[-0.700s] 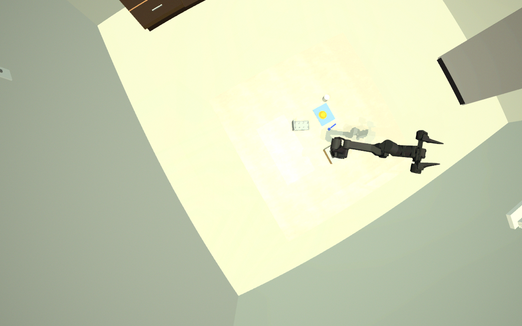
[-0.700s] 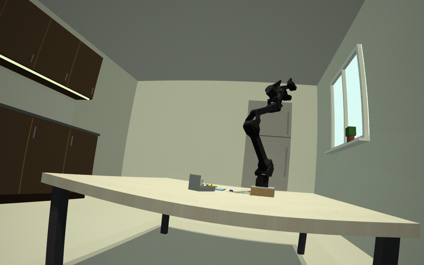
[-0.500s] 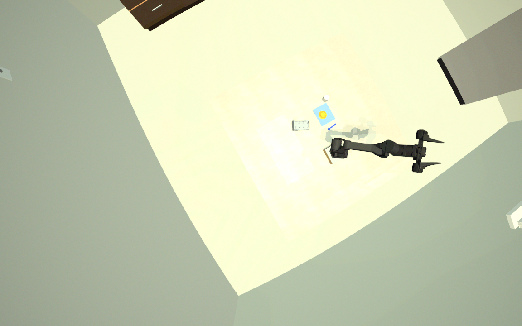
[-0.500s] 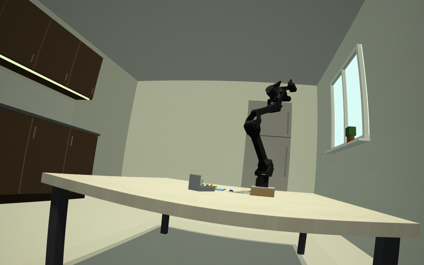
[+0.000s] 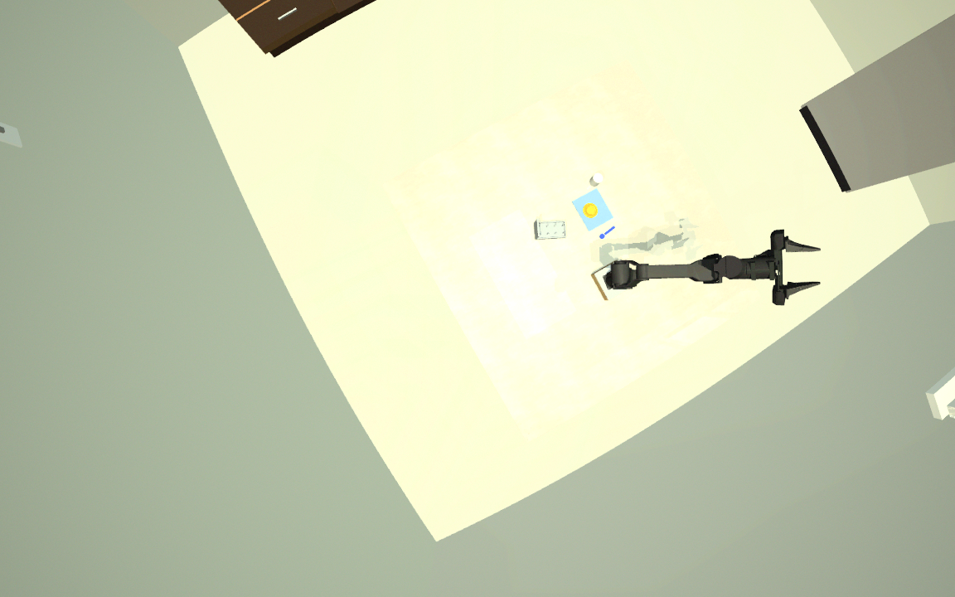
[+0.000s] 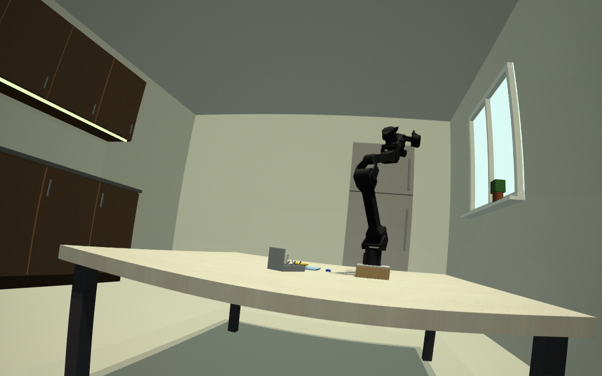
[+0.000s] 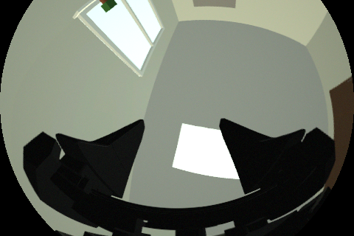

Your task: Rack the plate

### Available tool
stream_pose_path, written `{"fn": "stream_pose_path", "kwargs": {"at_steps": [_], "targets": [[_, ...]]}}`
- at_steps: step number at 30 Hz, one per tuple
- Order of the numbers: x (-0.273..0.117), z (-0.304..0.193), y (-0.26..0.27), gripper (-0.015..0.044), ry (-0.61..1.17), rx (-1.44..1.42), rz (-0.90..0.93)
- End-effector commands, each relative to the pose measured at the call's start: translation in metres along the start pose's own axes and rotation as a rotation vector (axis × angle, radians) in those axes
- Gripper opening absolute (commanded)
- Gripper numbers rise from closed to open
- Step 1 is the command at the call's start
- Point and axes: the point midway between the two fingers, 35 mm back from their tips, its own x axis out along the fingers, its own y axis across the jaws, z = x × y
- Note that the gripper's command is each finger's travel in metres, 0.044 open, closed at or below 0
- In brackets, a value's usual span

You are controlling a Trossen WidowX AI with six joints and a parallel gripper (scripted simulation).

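The yellow plate (image 5: 590, 210) (image 6: 301, 263) lies flat on a light blue square mat (image 5: 603, 215) (image 6: 313, 268). The grey dish rack (image 5: 537, 229) (image 6: 276, 259) stands beside the mat, to its left in the top and exterior views. It has a tall wall at one end and small rails; no plate stands in it. My gripper (image 5: 819, 265) (image 7: 182, 123) is open, with nothing between its fingers. It is raised high above the table, far from the plate and rack, and turned away from them. The wrist view shows the ceiling, walls and window beyond the fingers.
A blue spoon-like utensil (image 5: 608, 231) (image 6: 327, 270) lies between the mat and the arm's base. A small white round object (image 5: 597, 178) is on the mat's far side in the top view. The arm stands on a wood-sided block (image 6: 372, 272) (image 5: 599, 285).
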Motion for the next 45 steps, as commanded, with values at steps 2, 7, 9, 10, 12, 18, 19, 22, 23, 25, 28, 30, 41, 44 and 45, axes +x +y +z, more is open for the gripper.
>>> {"fn": "stream_pose_path", "kwargs": {"at_steps": [2, 7, 9, 10, 12, 18, 19, 22, 23, 25, 28, 30, 41, 44, 45], "targets": [[0.002, 0.022, -0.006, 0.04, -0.059, 0.084, -0.009], [0.003, 0.041, -0.014, 0.04, -0.11, 0.162, -0.016], [0.003, 0.05, -0.016, 0.04, -0.135, 0.194, -0.017], [0.003, 0.054, -0.017, 0.04, -0.148, 0.214, -0.019], [0.003, 0.065, -0.022, 0.04, -0.181, 0.264, -0.023], [-0.002, 0.099, -0.039, 0.04, -0.293, 0.422, -0.032], [-0.003, 0.104, -0.043, 0.04, -0.312, 0.448, -0.033], [-0.007, 0.116, -0.055, 0.04, -0.354, 0.495, -0.056], [-0.009, 0.12, -0.059, 0.04, -0.367, 0.51, -0.063], [-0.012, 0.127, -0.067, 0.04, -0.394, 0.539, -0.077], [-0.015, 0.139, -0.073, 0.04, -0.435, 0.582, -0.074], [-0.018, 0.146, -0.078, 0.04, -0.464, 0.613, -0.07], [-0.051, 0.206, -0.123, 0.04, -0.718, 0.868, -0.024], [-0.063, 0.221, -0.135, 0.04, -0.791, 0.929, 0.0], [-0.067, 0.225, -0.139, 0.04, -0.815, 0.949, 0.008]]}}
